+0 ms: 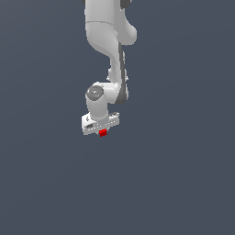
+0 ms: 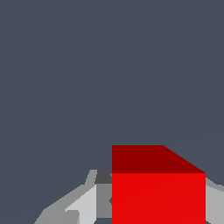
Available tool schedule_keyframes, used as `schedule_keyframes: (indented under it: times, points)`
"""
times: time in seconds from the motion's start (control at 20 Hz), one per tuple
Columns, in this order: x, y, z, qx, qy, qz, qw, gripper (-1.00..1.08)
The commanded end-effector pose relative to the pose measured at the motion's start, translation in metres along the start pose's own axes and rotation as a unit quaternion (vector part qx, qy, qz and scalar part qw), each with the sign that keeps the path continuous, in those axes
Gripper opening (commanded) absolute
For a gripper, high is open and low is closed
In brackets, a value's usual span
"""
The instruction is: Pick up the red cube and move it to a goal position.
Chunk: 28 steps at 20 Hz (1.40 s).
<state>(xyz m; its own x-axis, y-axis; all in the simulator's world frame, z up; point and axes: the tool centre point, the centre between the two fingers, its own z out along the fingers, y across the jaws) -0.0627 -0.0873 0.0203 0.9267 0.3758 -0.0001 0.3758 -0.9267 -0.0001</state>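
The red cube (image 1: pixel 103 133) is a tiny bright red block tucked right under the white hand of my gripper (image 1: pixel 102 131) in the exterior view. In the wrist view the red cube (image 2: pixel 158 192) fills the space between the two grey fingers (image 2: pixel 87 203), and each finger lies against one of its sides. My gripper (image 2: pixel 157 210) is shut on the cube. The fingertips are hidden by the hand in the exterior view. I cannot tell how high the cube is above the surface.
The white arm (image 1: pixel 108 41) comes down from the top of the exterior view. A plain dark grey-blue surface (image 1: pixel 183 183) lies all around it. No goal marker shows in either view.
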Motion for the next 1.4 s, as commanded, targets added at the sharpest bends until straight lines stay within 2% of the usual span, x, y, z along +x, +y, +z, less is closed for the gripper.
schedule_keyframes:
  times: [0.0,0.7,1.0,1.35]
  points:
    - [0.000,0.000,0.000,0.000,0.000,-0.001,1.0000,-1.00]
    - [0.007,0.000,-0.012,0.000,0.000,0.000,1.0000,-1.00]
    - [0.024,0.001,-0.042,0.000,0.000,0.000,1.0000,-1.00]
    - [0.056,0.002,-0.096,0.000,0.000,-0.001,1.0000,-1.00]
